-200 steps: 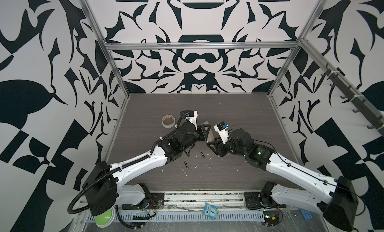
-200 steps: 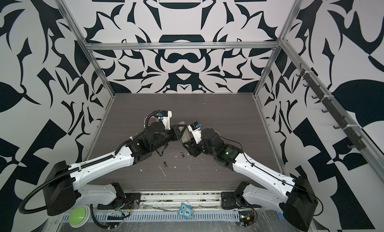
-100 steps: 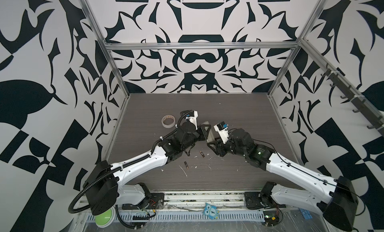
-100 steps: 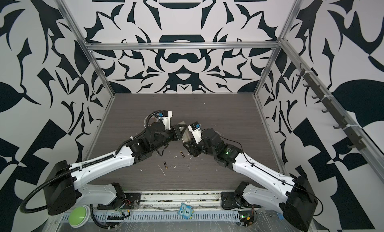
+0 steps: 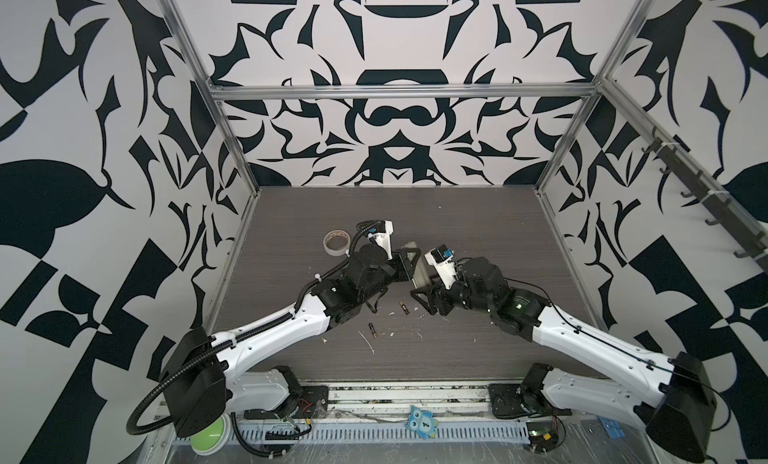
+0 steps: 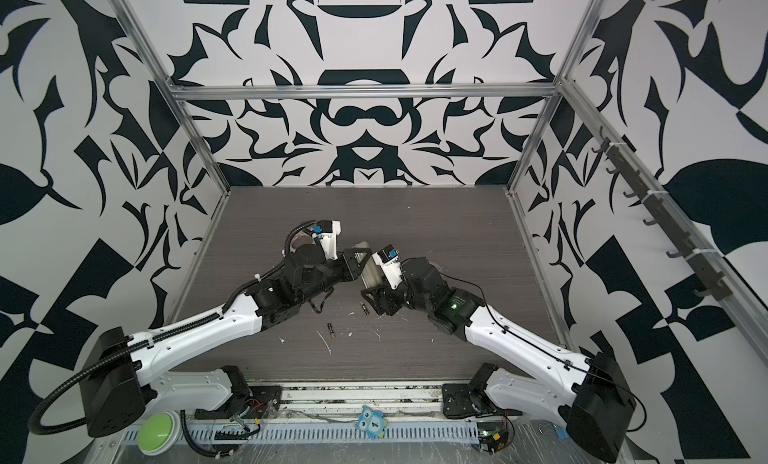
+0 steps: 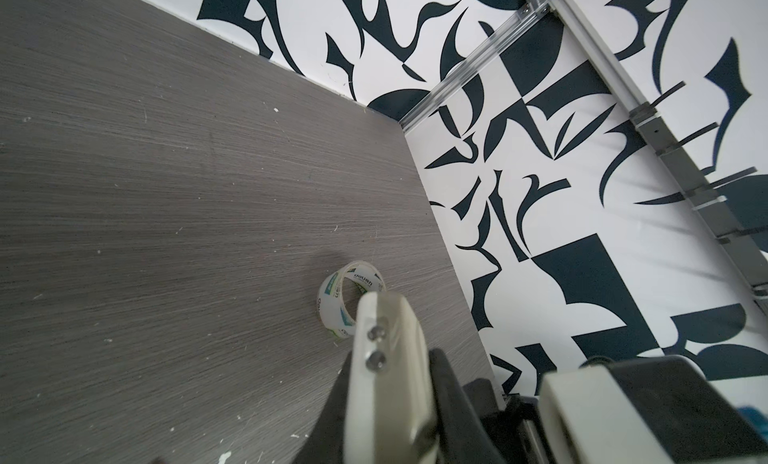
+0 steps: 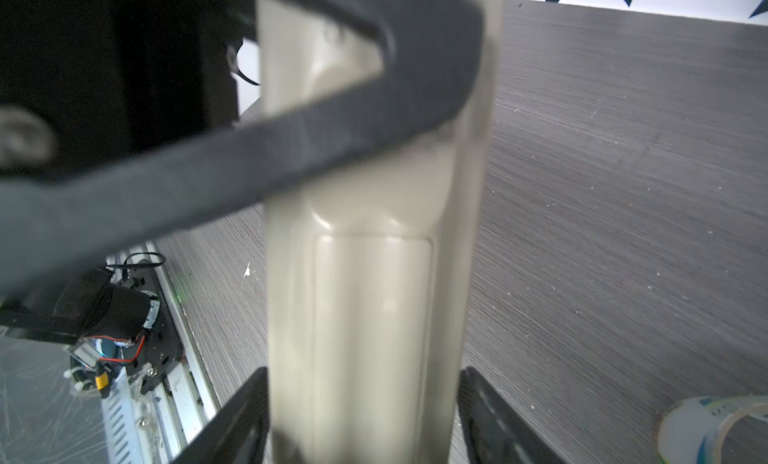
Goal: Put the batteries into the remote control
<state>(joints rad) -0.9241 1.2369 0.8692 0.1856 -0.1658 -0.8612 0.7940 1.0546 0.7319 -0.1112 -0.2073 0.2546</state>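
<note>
The beige remote control (image 5: 420, 266) (image 6: 370, 270) is held on edge above the table between both arms. My left gripper (image 5: 409, 265) (image 7: 392, 374) is shut across its thickness near one end. My right gripper (image 5: 419, 290) (image 8: 363, 399) straddles the other end; its fingers (image 8: 490, 412) flank the long edges, with a thin gap on one side. The right wrist view shows the remote's (image 8: 370, 295) plain back and closed cover panel. Two batteries (image 5: 403, 308) (image 5: 372, 330) lie loose on the table just in front of the grippers, seen in both top views (image 6: 364, 308) (image 6: 331, 331).
A tape roll (image 5: 336, 242) (image 7: 351, 304) (image 8: 715, 428) lies behind the left wrist. White scraps (image 5: 370, 345) are scattered round the batteries. The patterned walls and metal frame close in the dark wood-grain table (image 5: 478, 233) on three sides.
The right gripper's jaws have spread wider round the remote. Both arms and the remote stay almost where they were. The batteries have not moved.
</note>
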